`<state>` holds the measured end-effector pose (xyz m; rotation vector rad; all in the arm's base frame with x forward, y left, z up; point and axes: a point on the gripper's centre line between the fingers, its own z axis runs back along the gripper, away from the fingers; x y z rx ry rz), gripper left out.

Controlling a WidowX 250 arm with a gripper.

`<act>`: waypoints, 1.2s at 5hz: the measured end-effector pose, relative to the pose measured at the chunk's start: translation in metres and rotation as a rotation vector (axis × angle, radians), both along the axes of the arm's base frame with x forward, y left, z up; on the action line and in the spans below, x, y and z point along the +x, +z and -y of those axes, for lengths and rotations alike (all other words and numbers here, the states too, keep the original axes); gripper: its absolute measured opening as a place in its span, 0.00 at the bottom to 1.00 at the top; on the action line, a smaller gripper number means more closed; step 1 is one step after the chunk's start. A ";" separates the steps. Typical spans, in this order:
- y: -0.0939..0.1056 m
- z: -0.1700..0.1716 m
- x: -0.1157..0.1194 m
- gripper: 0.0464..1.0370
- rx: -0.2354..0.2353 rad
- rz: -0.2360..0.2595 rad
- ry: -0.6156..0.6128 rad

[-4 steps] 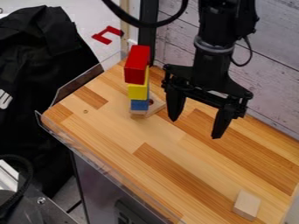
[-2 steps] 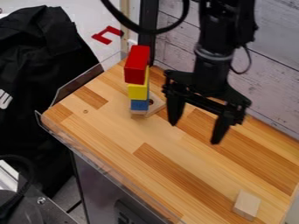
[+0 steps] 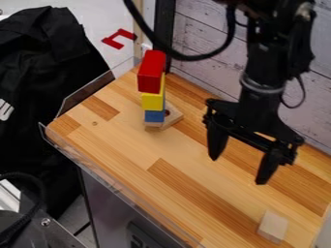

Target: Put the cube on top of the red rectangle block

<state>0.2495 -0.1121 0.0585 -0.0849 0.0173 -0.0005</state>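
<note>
Okay, so the worktop (image 3: 129,140) has everything on it, with the black robot arm (image 3: 265,63) hanging over the right side. The arm is what's just changed: over the last couple of frames it swings away from the stack and comes toward the near right. That puts the hand (image 3: 238,170) closer to the loose cube, so I'd call this the approach before the pick.

The hand is open, fingers spread wide, with nothing between them. It's above and behind the cube, so I reckon it needs to keep coming this way, line up, then drop down.

The stack hasn't budged: red rectangle block (image 3: 151,72) on top, yellow block (image 3: 152,101) under it, blue block (image 3: 154,116) below that, pale wooden piece (image 3: 171,117) at the bottom. Looks kinda tippy to me, so a heavy-handed release could topple it.

Smallest of the lot that matters, the cube (image 3: 273,226) is plain wood and sits by itself at the near right, well apart from the stack. Nothing's placed yet, so it's early days.
</note>
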 end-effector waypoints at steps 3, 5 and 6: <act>-0.034 0.022 0.000 0.96 -0.089 0.044 -0.008; -0.054 0.050 0.007 0.96 -0.076 0.012 -0.054; -0.058 0.060 0.011 0.96 -0.074 0.003 -0.050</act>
